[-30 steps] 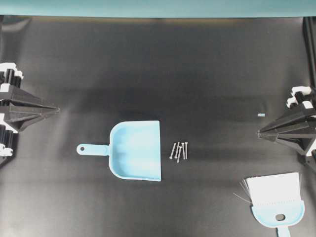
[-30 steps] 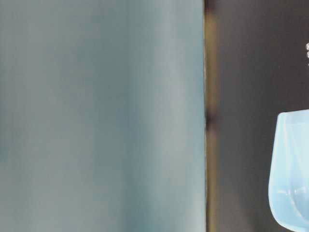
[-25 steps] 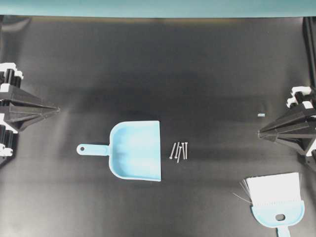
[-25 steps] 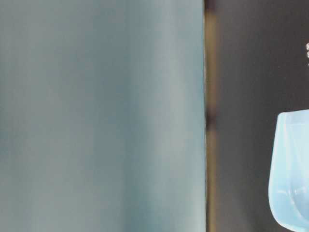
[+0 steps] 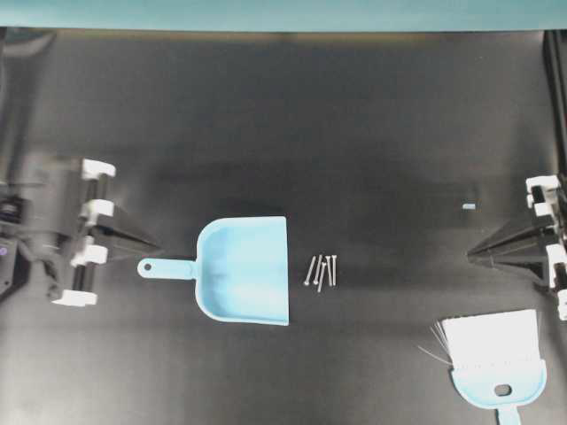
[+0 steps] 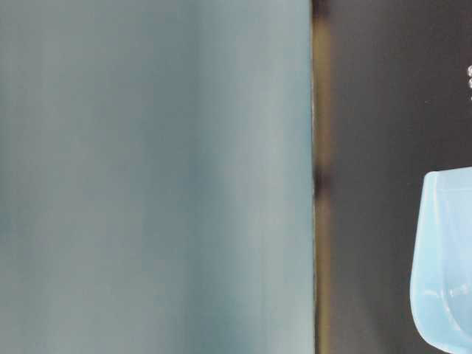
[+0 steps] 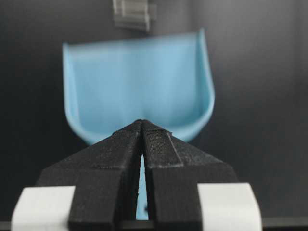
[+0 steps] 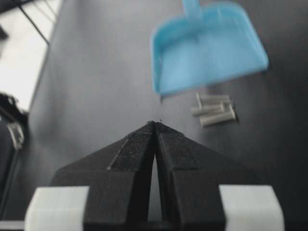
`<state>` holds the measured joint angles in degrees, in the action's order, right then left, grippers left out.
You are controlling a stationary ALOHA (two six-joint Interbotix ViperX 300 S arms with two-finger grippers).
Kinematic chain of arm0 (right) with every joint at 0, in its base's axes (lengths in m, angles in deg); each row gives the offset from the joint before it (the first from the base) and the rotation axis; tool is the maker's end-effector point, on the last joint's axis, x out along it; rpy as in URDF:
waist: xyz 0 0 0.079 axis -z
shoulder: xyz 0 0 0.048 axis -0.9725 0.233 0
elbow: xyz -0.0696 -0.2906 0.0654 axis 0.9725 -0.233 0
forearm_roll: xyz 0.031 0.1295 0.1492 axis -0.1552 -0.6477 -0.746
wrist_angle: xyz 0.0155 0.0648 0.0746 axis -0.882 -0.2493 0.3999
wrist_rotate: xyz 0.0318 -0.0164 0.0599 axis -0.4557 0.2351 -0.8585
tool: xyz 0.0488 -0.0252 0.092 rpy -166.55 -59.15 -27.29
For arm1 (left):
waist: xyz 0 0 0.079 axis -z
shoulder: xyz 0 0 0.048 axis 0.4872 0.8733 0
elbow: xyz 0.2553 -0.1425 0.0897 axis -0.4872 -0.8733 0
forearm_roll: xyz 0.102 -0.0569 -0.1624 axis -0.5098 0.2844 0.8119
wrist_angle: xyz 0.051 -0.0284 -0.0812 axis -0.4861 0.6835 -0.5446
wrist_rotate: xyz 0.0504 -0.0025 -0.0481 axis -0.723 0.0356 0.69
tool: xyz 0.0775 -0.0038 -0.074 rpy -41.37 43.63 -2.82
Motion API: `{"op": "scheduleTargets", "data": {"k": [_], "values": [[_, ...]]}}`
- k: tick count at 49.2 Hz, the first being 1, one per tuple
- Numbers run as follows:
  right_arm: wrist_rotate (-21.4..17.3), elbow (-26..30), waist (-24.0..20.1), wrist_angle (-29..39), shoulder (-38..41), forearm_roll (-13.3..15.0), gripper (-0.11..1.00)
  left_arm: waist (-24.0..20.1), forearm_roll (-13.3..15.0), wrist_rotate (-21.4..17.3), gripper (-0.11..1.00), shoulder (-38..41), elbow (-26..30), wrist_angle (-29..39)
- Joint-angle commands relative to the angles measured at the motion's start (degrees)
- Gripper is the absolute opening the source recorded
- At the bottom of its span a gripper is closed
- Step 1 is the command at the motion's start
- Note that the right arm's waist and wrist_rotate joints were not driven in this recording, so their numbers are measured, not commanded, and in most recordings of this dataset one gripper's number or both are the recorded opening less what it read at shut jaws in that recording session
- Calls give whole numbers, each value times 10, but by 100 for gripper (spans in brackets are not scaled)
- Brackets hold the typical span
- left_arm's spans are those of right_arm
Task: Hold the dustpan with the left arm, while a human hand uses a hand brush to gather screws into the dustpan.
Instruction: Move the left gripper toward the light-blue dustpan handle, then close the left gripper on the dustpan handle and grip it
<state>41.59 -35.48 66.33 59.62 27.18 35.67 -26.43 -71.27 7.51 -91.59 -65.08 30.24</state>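
The black desk (image 5: 292,106) filled the overhead frame. The dustpan (image 5: 244,269) lay flat at lower centre, handle pointing left. The brush (image 5: 493,354) lay at lower right. At left, the left tool (image 5: 152,247) was clenched on nothing, its tip just beside the handle's end. At the right edge, the right tool (image 5: 472,255) was likewise clenched, empty. The screws (image 5: 322,270) lay bunched just right of the pan's mouth.
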Motion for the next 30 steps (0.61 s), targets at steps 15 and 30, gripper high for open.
{"op": "scheduleTargets", "data": {"k": [15, 30], "values": [[-1, -78, 0, 3, -80, 3, 0, 2, -2, -2, 1, 113, 63, 54], [0, -103, 0, 47, -184, 7, 0, 3, -2, -1, 75, 173, 68, 47]]}}
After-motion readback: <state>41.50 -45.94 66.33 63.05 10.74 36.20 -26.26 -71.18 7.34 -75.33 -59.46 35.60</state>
